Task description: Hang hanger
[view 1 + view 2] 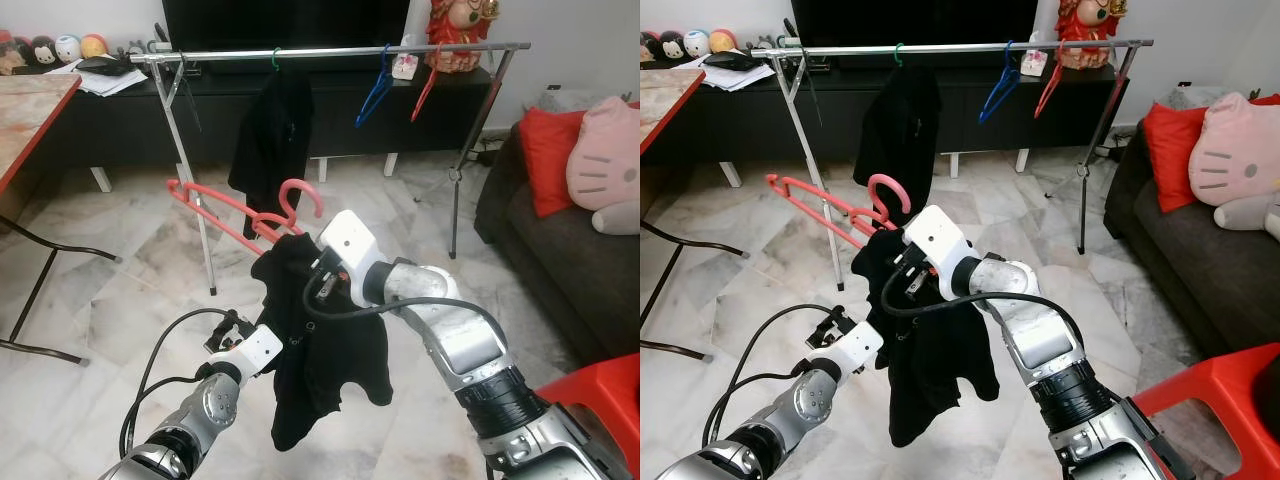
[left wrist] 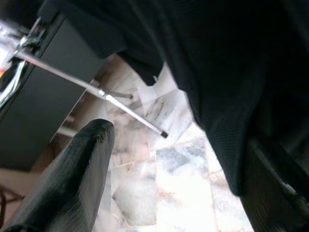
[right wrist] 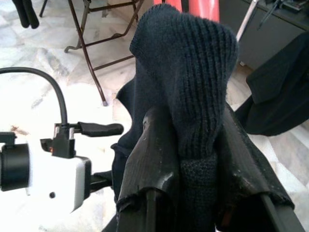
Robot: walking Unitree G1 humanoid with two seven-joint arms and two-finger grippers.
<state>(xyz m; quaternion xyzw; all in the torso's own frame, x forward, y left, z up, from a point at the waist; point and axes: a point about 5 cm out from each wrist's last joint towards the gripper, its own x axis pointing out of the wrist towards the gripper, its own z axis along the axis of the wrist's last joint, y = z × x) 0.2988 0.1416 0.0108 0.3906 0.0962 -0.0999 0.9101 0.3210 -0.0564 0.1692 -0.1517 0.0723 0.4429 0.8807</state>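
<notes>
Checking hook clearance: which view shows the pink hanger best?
Left eye view: the pink hanger shows hook and one arm above the black garment held by the right hand. Right eye view matches. Right wrist view catches just a pink sliver; left wrist view, only garment.

A black knitted garment (image 2: pixel 231 72) is seen hanging beside one black finger (image 2: pixel 72 179); beyond, a metal rack leg (image 2: pixel 91 87), dark cabinet (image 2: pixel 43 111) and marble floor (image 2: pixel 178 193) are seen.

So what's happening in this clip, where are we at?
The robot stands before a clothes rack with a black sweater draped on a pink hanger. Its right tool is clamped on the sweater's knit near the hanger's hook. The left tool is open beside the hanging cloth. The hanger is not yet on the rail, where another black garment already hangs.
</notes>
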